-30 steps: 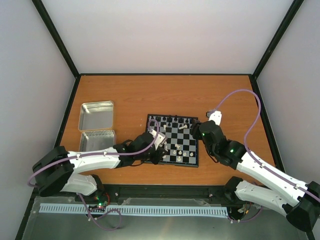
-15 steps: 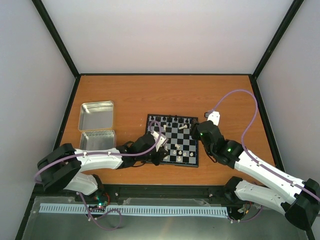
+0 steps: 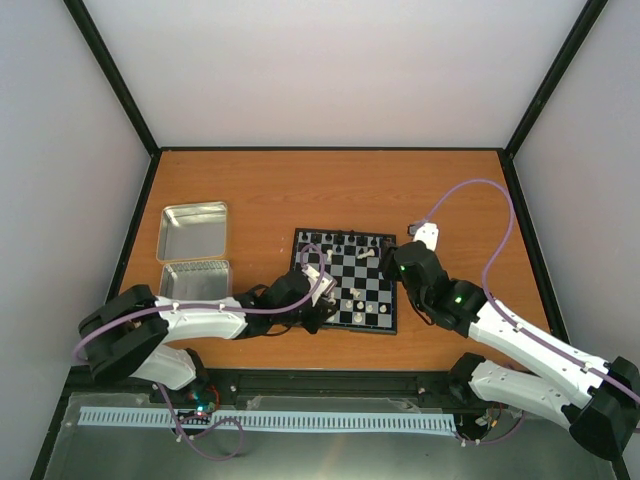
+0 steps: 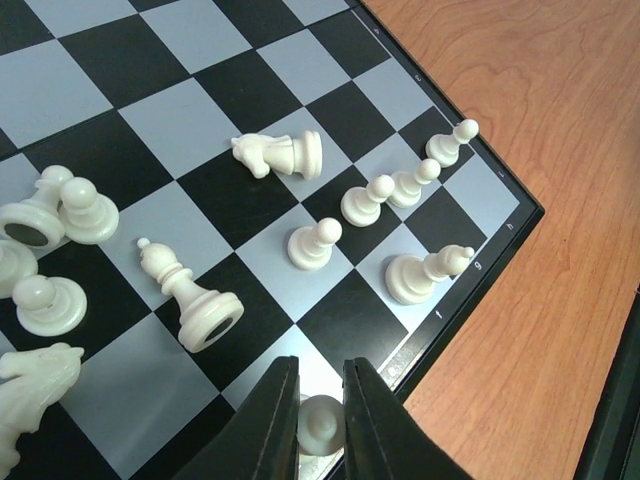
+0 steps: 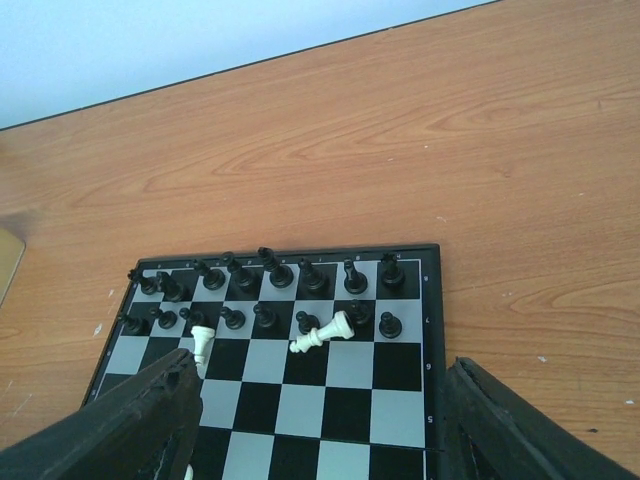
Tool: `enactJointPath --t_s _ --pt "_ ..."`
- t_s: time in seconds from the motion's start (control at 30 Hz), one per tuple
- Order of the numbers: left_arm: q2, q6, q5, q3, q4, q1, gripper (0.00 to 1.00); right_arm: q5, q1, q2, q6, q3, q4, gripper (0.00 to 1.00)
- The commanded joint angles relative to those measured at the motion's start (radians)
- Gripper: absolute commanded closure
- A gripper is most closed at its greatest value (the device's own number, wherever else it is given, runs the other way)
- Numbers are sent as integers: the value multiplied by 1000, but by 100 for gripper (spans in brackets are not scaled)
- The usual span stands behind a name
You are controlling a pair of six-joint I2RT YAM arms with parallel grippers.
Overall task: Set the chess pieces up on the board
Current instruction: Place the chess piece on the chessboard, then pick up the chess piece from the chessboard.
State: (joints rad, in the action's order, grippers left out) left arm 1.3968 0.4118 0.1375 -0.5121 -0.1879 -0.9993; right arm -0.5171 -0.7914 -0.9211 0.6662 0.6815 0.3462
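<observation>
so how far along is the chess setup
Done: the black chessmen mostly stand in the two far rows of the black-and-grey chessboard. In hand: the left gripper is shut on a cream-white pawn at the board's edge. To do: a cream knight and bishop lie toppled, another cream piece lies among the black rows.

On the board (image 5: 400,415), black pieces (image 5: 280,275) stand in two far rows; white pieces (image 4: 315,243) crowd the near side, several toppled.

Smooth glossy board (image 4: 190,110), wood-grain tbl (image 4: 520,90)

Chess pieces (image 4: 313,244) on board (image 3: 385,300); two trays (image 3: 192,232) left of board.
</observation>
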Motion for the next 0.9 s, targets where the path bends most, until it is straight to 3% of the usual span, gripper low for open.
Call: enactJointPath --t_s 0.0,0.27,0.57,0.87 --pt "18 -30 -7 -11 -36 -12 87 -11 7 -4 -3 -2 -23 34" --pt "25 -26 6 -17 -39 -12 84 -10 8 -1 -3 -3 -16 33" --pt "-43 -1 0 -86 71 -12 57 44 9 4 -4 17 -19 33" --pt "-218 49 -166 -154 203 -4 40 112 9 -6 -22 33 -14 33"
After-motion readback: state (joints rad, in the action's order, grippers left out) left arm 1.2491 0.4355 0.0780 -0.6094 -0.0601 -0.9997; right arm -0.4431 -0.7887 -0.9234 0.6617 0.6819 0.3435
